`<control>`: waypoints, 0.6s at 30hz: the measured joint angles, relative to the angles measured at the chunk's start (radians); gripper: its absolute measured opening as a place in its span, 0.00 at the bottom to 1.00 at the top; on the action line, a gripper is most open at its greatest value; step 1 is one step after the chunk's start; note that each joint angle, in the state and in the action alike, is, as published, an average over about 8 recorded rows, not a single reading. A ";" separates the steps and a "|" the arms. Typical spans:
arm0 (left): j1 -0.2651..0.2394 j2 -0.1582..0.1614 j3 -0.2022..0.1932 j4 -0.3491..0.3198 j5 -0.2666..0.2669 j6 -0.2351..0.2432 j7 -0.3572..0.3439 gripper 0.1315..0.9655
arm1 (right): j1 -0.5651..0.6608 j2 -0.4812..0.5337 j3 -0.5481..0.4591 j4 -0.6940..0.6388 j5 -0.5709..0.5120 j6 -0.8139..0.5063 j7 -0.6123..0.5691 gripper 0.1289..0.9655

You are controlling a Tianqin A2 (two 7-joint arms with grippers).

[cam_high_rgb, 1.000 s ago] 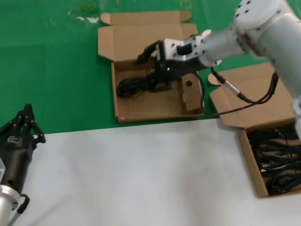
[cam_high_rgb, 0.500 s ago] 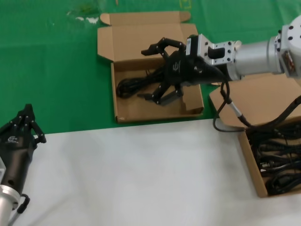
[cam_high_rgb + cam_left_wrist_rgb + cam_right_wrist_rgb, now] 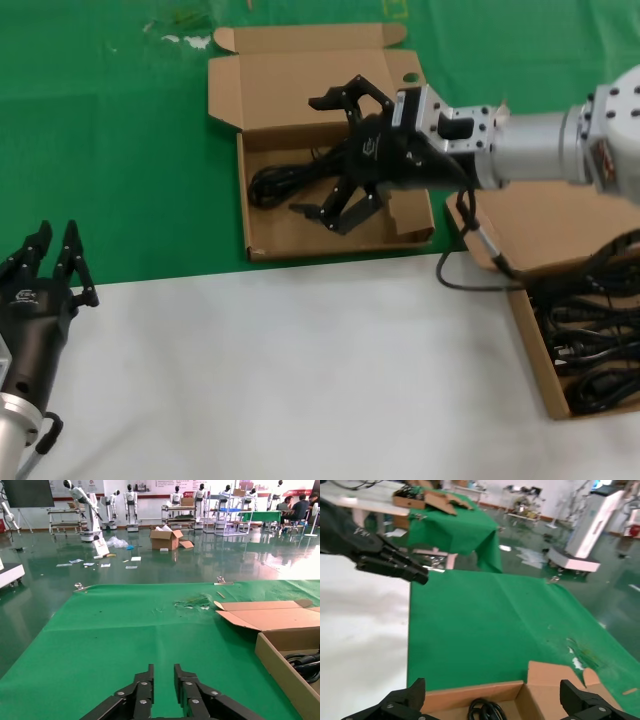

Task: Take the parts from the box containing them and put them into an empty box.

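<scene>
1. Cardboard and green cloth filled my head view: the wide holed box (image 3: 330, 160) lay open on the green mat (image 3: 110, 150), one black coiled cable (image 3: 285, 182) resting along its floor.
2. My right gripper (image 3: 335, 155) hovered over that box with its jaws spread wide and nothing between them, the cable just below its fingers.
3. On my right, the plain-lidded box (image 3: 560, 330) sat near the table's edge with its lid thrown back, a heap of cables (image 3: 592, 340) inside.
4. My left gripper (image 3: 50, 262) stayed out of the work, parked low at my left where the white tabletop (image 3: 300, 370) met the mat; its fingers were close together with a narrow gap.
</scene>
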 joint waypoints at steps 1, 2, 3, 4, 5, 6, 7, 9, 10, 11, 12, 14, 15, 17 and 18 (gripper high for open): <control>0.000 0.000 0.000 0.000 0.000 0.000 0.000 0.09 | -0.012 -0.001 0.005 0.008 0.003 0.013 0.002 0.90; 0.000 0.000 0.000 0.000 0.000 0.000 0.000 0.10 | -0.025 -0.001 0.010 0.018 0.007 0.026 0.004 0.91; 0.000 0.000 0.000 0.000 0.000 0.000 0.000 0.11 | -0.039 -0.002 0.015 0.027 0.011 0.041 0.007 0.92; 0.000 0.000 0.000 0.000 0.000 0.000 0.000 0.11 | -0.053 -0.003 0.021 0.037 0.014 0.055 0.009 0.93; 0.000 0.000 0.000 0.000 0.000 0.000 0.000 0.13 | -0.067 -0.003 0.026 0.046 0.018 0.070 0.011 0.94; 0.000 0.000 0.000 0.000 0.000 0.000 0.000 0.15 | -0.081 -0.004 0.032 0.056 0.022 0.085 0.014 0.96; 0.000 0.000 0.000 0.000 0.000 0.000 0.000 0.17 | -0.096 -0.005 0.037 0.066 0.026 0.100 0.016 0.97; 0.000 0.000 0.000 0.000 0.000 0.000 0.000 0.22 | -0.125 -0.006 0.049 0.086 0.034 0.130 0.021 0.99; 0.000 0.000 0.000 0.000 0.000 0.000 0.000 0.24 | -0.139 -0.007 0.054 0.096 0.038 0.146 0.023 0.99; 0.000 0.000 0.000 0.000 0.000 0.000 0.000 0.26 | -0.154 -0.008 0.060 0.106 0.042 0.161 0.026 0.99; 0.000 0.000 0.000 0.000 0.000 0.000 0.000 0.28 | -0.167 -0.009 0.065 0.116 0.045 0.175 0.028 0.99; 0.000 0.000 0.000 0.000 0.000 0.000 0.000 0.31 | -0.196 -0.010 0.077 0.136 0.053 0.206 0.033 0.99; 0.000 0.000 0.000 0.000 0.000 0.000 0.000 0.34 | -0.210 -0.011 0.082 0.145 0.057 0.221 0.035 1.00; 0.000 0.000 0.000 0.000 0.000 0.000 0.000 0.40 | -0.239 -0.012 0.093 0.166 0.065 0.252 0.040 1.00; 0.000 0.000 0.000 0.000 0.000 0.000 0.000 0.43 | -0.253 -0.013 0.099 0.175 0.069 0.266 0.043 1.00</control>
